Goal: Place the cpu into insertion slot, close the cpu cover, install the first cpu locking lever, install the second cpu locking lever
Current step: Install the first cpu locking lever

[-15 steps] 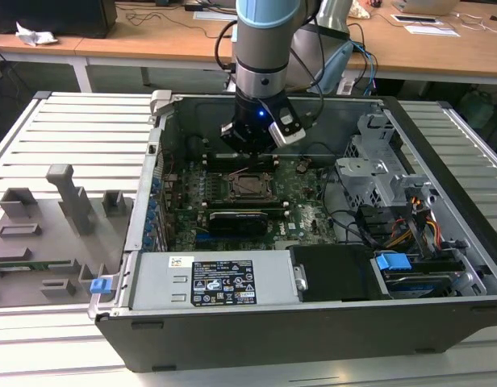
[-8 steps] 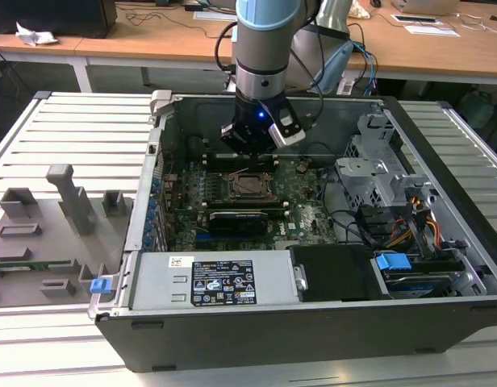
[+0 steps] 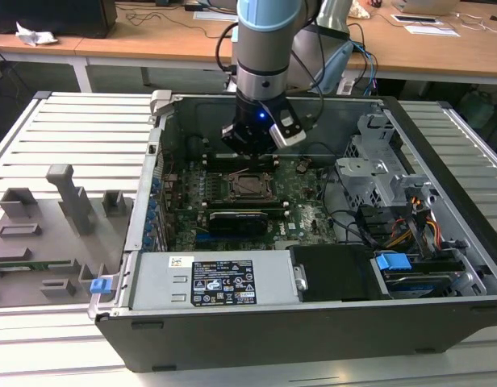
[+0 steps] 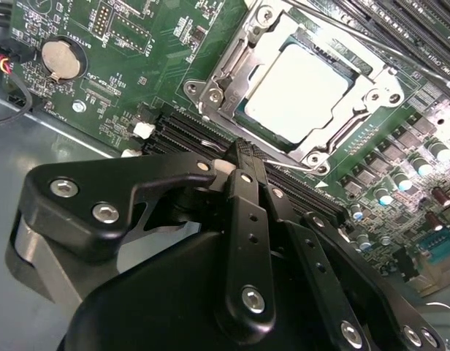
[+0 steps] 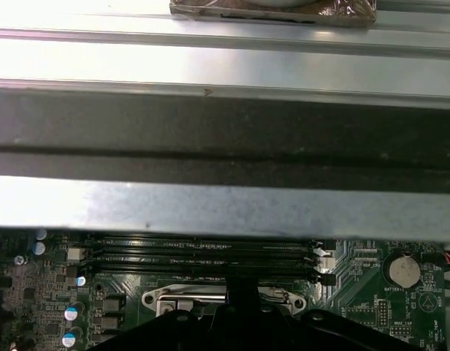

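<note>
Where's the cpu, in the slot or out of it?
In. The second wrist view shows the cpu seated flat, with the cover lying as a silvery frame around its edges.

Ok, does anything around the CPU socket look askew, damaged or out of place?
Nothing stands out. The cpu lies flat and square in the window of the cpu cover, which is folded down around it; the green board looks undamaged.

Lab, slatted workbench (image 3: 79, 121), open computer case (image 3: 313, 326)
</note>
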You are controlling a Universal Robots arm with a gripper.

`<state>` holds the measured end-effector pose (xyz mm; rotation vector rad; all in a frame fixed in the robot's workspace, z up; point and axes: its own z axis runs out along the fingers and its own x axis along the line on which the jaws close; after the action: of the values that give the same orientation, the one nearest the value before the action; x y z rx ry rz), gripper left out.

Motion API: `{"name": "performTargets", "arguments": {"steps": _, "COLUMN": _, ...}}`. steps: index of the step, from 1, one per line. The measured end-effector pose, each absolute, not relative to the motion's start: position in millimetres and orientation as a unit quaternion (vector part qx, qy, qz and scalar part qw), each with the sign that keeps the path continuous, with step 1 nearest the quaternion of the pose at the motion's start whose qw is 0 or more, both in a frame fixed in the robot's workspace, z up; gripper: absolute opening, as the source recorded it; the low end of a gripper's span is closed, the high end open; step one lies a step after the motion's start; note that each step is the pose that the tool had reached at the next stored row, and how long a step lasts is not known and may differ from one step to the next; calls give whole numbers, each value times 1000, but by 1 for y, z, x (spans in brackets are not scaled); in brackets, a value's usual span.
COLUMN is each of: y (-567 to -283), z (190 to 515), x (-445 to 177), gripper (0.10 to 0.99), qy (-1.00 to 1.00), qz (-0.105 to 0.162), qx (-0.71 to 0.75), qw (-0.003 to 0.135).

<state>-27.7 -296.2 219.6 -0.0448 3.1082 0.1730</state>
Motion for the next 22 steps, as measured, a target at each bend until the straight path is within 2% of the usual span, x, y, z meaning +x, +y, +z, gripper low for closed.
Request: {"name": "performTargets", "arguments": {"steps": 22, "y": -296, "z": 208, "x": -21, "gripper": 106, "qy": 998, "qz": 55, "qx": -14, "qw": 14}}
